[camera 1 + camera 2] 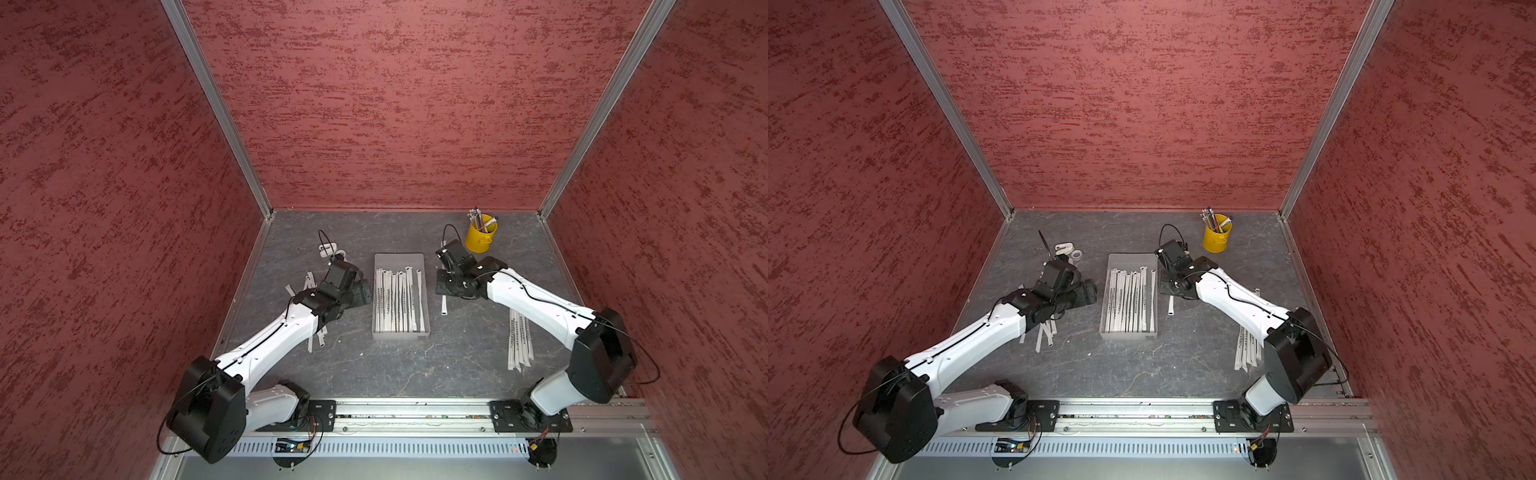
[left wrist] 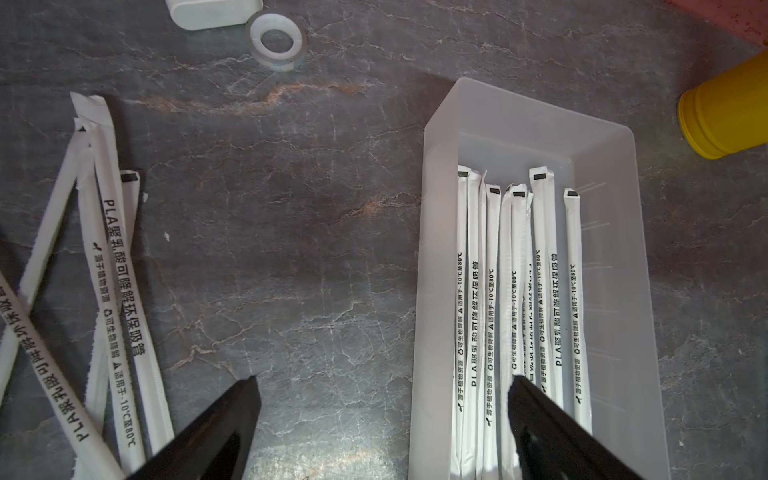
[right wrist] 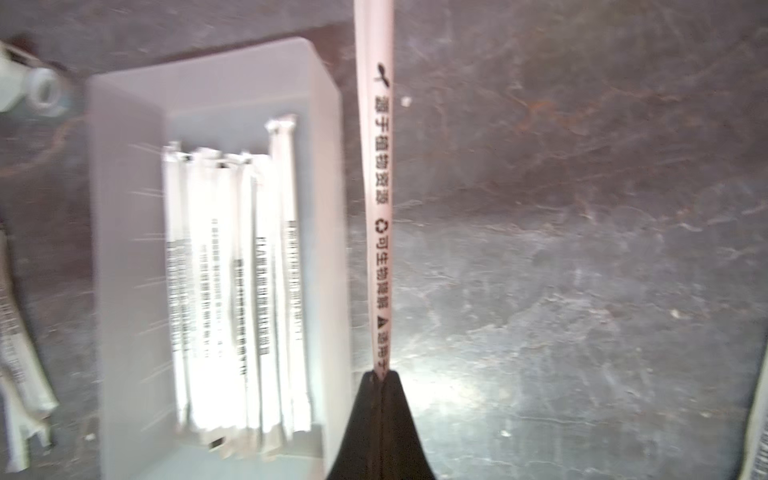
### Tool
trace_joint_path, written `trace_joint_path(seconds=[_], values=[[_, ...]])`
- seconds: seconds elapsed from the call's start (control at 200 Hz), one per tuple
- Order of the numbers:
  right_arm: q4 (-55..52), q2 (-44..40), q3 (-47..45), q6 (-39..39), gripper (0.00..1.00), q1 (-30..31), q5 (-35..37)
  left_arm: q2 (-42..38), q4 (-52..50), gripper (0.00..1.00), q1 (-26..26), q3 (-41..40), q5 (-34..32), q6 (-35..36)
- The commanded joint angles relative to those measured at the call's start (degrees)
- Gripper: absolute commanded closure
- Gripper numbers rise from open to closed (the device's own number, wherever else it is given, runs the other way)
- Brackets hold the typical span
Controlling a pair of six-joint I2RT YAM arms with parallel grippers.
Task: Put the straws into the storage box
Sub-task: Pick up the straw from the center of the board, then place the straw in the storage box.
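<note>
The storage box (image 1: 399,262) (image 1: 1131,261) sits mid-table with several straws (image 1: 399,301) (image 1: 1129,301) lying lengthwise in it. My right gripper (image 3: 380,376) is shut on one straw (image 3: 376,187), just right of the box (image 3: 124,249); that straw's near end (image 1: 444,306) pokes out under the wrist. My left gripper (image 2: 383,380) is open and empty at the box's left wall (image 2: 519,120). One finger hangs over the boxed straws (image 2: 515,291), the other over bare table. Loose straws (image 2: 112,291) (image 1: 316,338) lie left, another pile (image 1: 519,340) (image 1: 1246,349) right.
A yellow cup of pens (image 1: 480,239) (image 1: 1216,239) (image 2: 727,112) stands behind my right gripper. A tape roll (image 2: 276,39) (image 1: 1075,254) and a white plastic item (image 2: 212,12) lie at the back left. Red walls close in three sides.
</note>
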Motion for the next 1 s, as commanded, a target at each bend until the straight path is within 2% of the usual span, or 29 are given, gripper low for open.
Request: trace_joint_path(seconds=[0.0, 0.09, 0.21, 0.316, 0.997], values=[[1.6, 2.9, 3.1, 5.1, 0.96, 5.0, -2.2, 1.7, 0.0, 0.06, -0.1, 2.0, 5.4, -3.5], [3.1, 7.9, 7.3, 5.9, 0.96, 6.0, -2.1, 4.3, 0.2, 0.07, -1.5, 3.2, 7.5, -4.7], [-0.7, 15.1, 12.9, 4.2, 0.96, 6.1, 2.6, 6.0, 0.5, 0.07, -3.3, 3.7, 7.9, -5.3], [-2.6, 18.5, 13.5, 3.0, 0.96, 6.1, 4.4, 5.7, 1.1, 0.07, -4.0, 3.2, 8.1, -5.4], [-0.4, 24.2, 8.8, 4.3, 0.91, 5.4, 1.9, 6.9, 2.6, 0.07, -4.2, 1.7, 8.8, -4.9]])
